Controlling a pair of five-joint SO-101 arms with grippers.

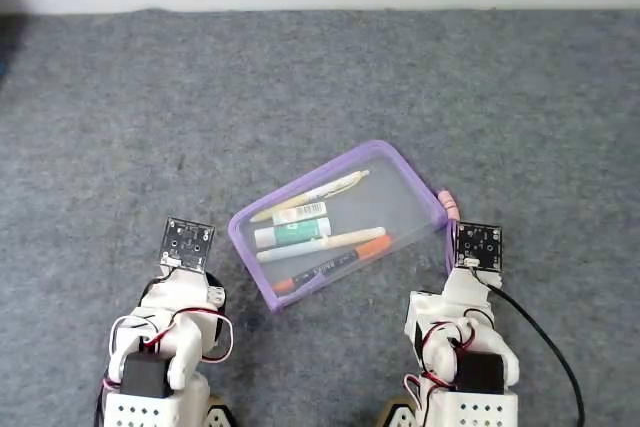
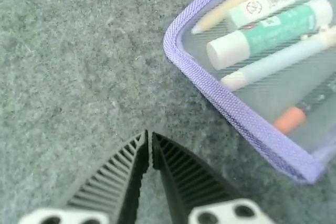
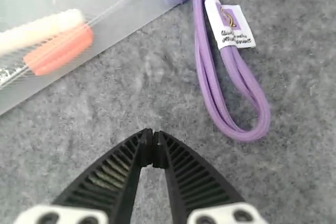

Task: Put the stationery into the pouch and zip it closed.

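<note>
Translucent pouch (image 1: pixel 400 202) with a woven purple rim, lying tilted on the grey, fuzzy surface (image 1: pixel 120 97) between the two arms. Inside it lie stationery items: a white-and-green glue stick (image 2: pixel 262 35), a slim beige pen (image 2: pixel 236 1) and an orange-capped marker (image 3: pixel 58 51). The left claw (image 2: pixel 148 140), clenched on nothing, sits near the pouch's rounded corner, apart from it. The right claw (image 3: pixel 153 135), likewise clenched and empty, sits near the opposite end, beside the looped purple cord (image 3: pixel 231 93) with its white tag.
</note>
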